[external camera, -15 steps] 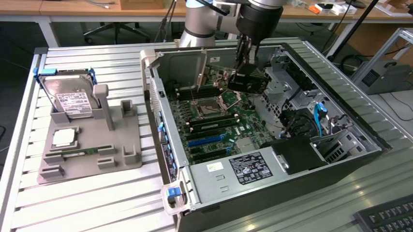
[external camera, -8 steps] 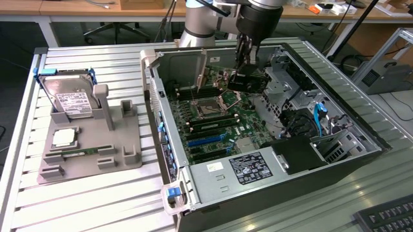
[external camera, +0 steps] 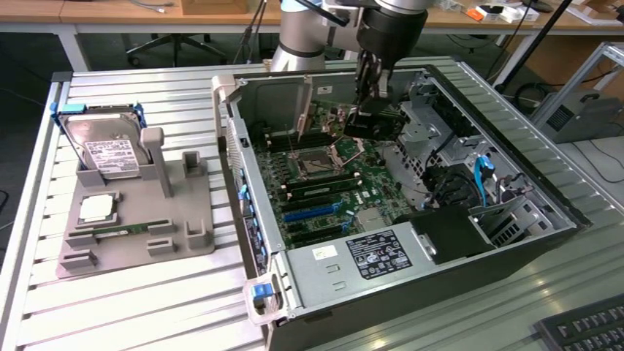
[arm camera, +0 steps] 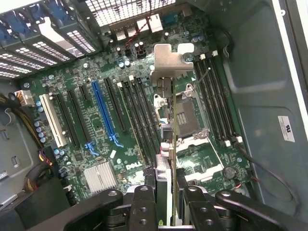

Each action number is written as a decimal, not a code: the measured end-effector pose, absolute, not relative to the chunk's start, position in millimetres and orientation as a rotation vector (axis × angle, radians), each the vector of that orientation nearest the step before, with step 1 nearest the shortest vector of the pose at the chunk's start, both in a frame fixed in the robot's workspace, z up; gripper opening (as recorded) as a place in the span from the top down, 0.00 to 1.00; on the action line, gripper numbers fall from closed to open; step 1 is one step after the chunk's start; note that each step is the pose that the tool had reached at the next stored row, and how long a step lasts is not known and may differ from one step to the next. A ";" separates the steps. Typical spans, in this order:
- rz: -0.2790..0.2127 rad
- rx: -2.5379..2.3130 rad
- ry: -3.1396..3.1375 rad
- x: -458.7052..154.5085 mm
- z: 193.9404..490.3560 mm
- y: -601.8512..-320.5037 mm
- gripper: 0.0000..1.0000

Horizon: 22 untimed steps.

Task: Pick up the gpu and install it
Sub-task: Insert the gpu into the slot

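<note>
- The open computer case [external camera: 546, 191] lies on its side on the slatted metal table [external camera: 146, 300], filling the middle and right of the exterior view.
- Inside the case, the green motherboard [external camera: 326, 191] covers the floor; its bare processor socket [external camera: 314, 162] sits near the middle, and blue and black card slots [external camera: 310, 212] run below it.
- At the case's lower edge in the exterior view sits the silver power supply [external camera: 363, 259] with a black label; a black block [external camera: 451, 235] and drive cage [external camera: 512, 219] take the lower right corner.
- The gripper [external camera: 369, 110] reaches down into the case from the upper middle of the exterior view.
- Its fingers [arm camera: 144, 202] are closed narrowly on the graphics card [arm camera: 166, 144], which hangs edge-on above the motherboard beside the processor socket, silver bracket [arm camera: 171, 60] pointing away from the wrist.
- In the exterior view the card shows as a dark shape under the gripper; it seems clear of any slot, though the angle makes that hard to judge.
- On the left of the exterior view, a grey holder tray [external camera: 137, 227] stands on the table, well apart from the case.
- In the tray: a silver hard drive [external camera: 109, 152] stands upright at the top, a square processor chip [external camera: 96, 208] lies flat below it, and a narrow green memory stick [external camera: 112, 231] lies lower still.
- A keyboard [external camera: 585, 329] sits at the lower right corner.
</note>
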State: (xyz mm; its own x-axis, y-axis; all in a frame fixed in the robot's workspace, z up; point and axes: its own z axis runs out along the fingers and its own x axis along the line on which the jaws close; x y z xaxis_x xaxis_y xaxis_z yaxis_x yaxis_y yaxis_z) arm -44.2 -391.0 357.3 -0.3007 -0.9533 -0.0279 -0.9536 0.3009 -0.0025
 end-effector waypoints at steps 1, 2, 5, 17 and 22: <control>0.023 -1.850 2.510 -44.3 357.2 -391.0 0.73; 0.023 -1.860 2.502 -44.2 357.2 -391.0 0.73; 0.023 -1.878 2.488 -44.3 357.2 -391.0 0.73; 0.024 -1.947 2.435 -44.3 356.9 -391.0 0.73; 0.024 -1.968 2.419 -44.2 356.7 -391.1 0.73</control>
